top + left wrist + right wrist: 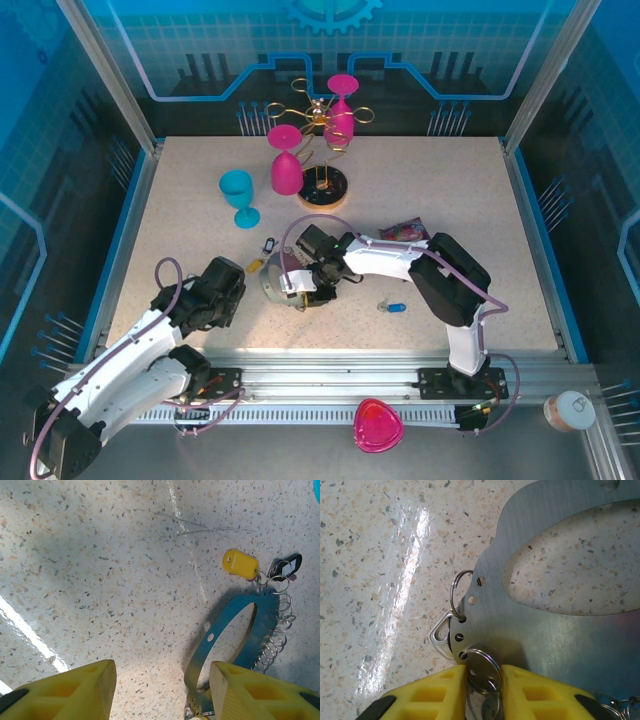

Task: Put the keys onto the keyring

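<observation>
Seen from above, the right claw [303, 285] is reaching into the middle of the speckled surface [450, 180] and meeting the grey keyring [270, 284], which is lying flat there. The left claw [232, 292] is waiting just left of it. A yellow key [255, 265] is sitting at the keyring's upper edge and a black key [268, 243] just above that. A blue key [393, 307] is lying loose, well to the right.

In the left wrist view, the left claw [162, 682] is standing spread at the bottom of the frame, gripping nothing. The keyring [220, 630] is curving up the right side towards the yellow key [241, 564] and black key [289, 566]. This claw seems placed ready to steady the keyring.

In the right wrist view, the right claw [484, 682] is standing part open at the keyring's narrow end at bottom centre, where a small wire ring [482, 666] is hanging from a hole. It is probably about to close on that ring.
</observation>
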Tool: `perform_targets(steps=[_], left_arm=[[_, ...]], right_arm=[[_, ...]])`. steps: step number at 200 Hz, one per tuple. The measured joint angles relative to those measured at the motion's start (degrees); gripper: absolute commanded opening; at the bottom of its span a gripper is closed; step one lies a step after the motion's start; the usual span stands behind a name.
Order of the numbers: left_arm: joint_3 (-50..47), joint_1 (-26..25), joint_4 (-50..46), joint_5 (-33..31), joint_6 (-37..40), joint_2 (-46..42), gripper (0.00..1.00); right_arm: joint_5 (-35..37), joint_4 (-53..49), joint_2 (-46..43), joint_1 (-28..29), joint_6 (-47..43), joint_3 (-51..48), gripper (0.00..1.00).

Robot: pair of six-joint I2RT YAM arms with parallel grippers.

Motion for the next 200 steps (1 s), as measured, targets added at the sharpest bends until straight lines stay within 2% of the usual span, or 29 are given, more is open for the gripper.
perform_targets(steps=[19, 74, 104, 181, 200], left_arm=[[0.0, 0.0, 0.0, 0.0, 0.0, 0.0, 0.52], [0.0, 0.0, 0.0, -0.4, 0.0, 0.0, 0.53], [0.0, 0.0, 0.0, -0.4, 0.0, -0.1, 0.53], [0.0, 0.0, 0.0, -0.4, 0.0, -0.3, 0.53], [0.0, 0.0, 0.0, -0.4, 0.0, -0.3, 0.52]], right_arm=[[-0.3, -0.4, 0.0, 0.0, 0.0, 0.0, 0.18], [-2.3, -2.4, 0.0, 0.0, -0.2, 0.3, 0.18], [-3.7, -3.6, 0.0, 0.0, -0.3, 0.3, 0.22], [-4.4, -4.9, 0.0, 0.2, -1.5, 0.4, 0.23], [-4.5, -4.9, 0.0, 0.6, -1.4, 0.4, 0.28]])
